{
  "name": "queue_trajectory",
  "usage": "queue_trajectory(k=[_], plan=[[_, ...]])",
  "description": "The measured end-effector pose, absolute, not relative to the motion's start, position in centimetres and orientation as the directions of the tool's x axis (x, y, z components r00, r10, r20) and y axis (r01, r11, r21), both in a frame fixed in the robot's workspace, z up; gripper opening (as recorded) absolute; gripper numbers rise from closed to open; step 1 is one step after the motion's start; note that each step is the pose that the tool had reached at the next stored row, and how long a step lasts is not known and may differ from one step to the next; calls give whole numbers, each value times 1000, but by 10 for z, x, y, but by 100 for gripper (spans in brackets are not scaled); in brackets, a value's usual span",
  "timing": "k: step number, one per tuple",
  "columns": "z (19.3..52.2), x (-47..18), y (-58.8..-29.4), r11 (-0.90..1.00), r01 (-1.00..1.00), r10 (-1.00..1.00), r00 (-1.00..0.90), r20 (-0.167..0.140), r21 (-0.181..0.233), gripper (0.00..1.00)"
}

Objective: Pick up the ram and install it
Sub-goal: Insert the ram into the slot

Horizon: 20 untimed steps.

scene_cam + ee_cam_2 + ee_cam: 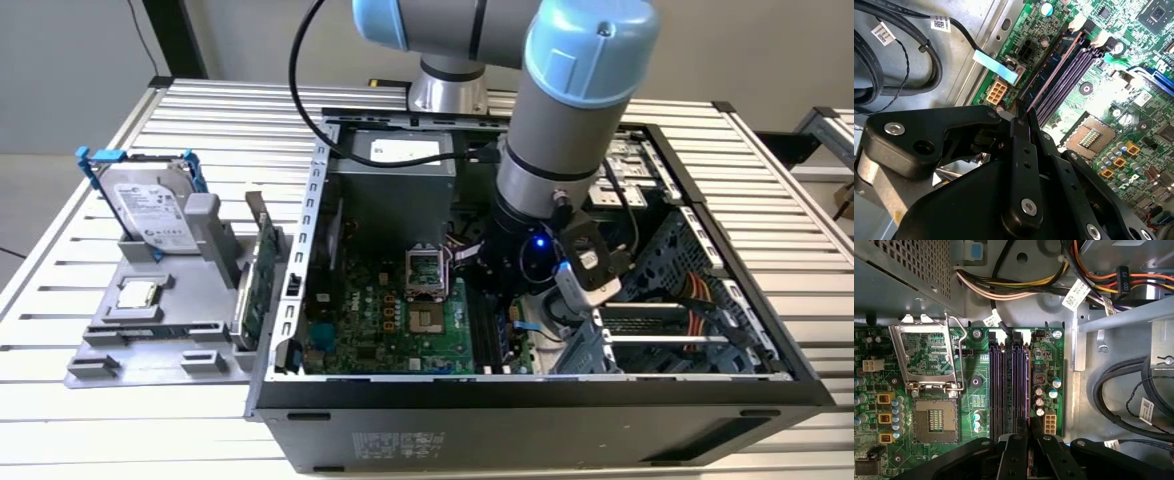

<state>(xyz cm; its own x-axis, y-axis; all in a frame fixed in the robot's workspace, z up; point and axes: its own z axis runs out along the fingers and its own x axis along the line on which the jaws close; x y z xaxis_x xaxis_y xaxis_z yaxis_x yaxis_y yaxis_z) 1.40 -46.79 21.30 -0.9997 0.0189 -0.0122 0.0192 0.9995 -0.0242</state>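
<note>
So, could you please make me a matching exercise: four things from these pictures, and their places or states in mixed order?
1. ram
2. hard drive
3. processor socket
4. claw

a. on the grey tray, outside the case
b. empty, on the motherboard
c. closed on the ram's end
d. standing along the purple slots

Pairs: 1-d; 2-a; 3-b; 4-c

ram (pixel 1054 75) in motherboard (pixel 387 310) slot; hard drive (pixel 144 210) on exterior view's left
</note>
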Motion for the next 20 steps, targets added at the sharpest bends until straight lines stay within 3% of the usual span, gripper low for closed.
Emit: queue_trajectory(k=[20], plan=[[209,14,-465,999,19,19,-1000,-12,-25,0]])
